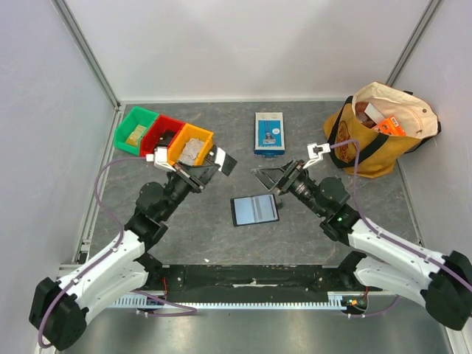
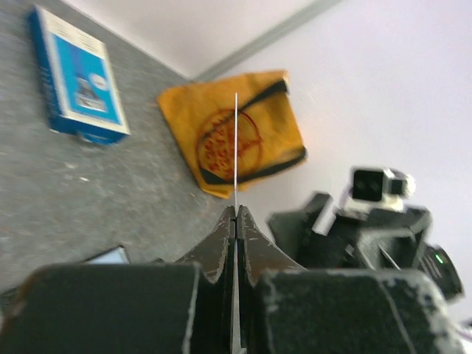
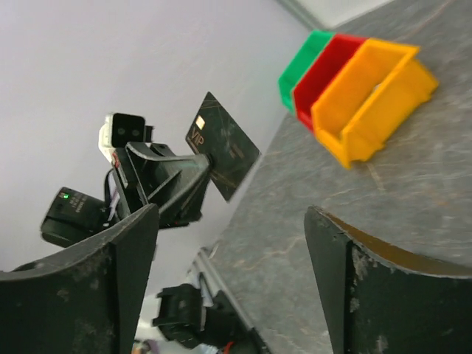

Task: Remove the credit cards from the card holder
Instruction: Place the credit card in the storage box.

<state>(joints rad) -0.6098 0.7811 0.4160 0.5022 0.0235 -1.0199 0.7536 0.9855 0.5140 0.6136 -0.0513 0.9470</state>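
The card holder (image 1: 254,209) lies open and flat on the grey table between the two arms, its bluish-grey inside facing up; a corner of it shows in the left wrist view (image 2: 110,256). My left gripper (image 1: 219,158) is shut on a dark credit card (image 1: 228,164) and holds it in the air, up and to the left of the holder. In the left wrist view the card (image 2: 236,147) shows edge-on as a thin line rising from the closed jaws (image 2: 236,210). The right wrist view shows the black card (image 3: 225,147). My right gripper (image 1: 265,182) is open and empty (image 3: 230,212), facing the card.
Green (image 1: 136,130), red (image 1: 163,135) and yellow (image 1: 192,144) bins stand at the back left. A blue-and-white box (image 1: 269,133) lies at the back centre. A yellow tote bag (image 1: 380,129) sits at the back right. White walls enclose the table.
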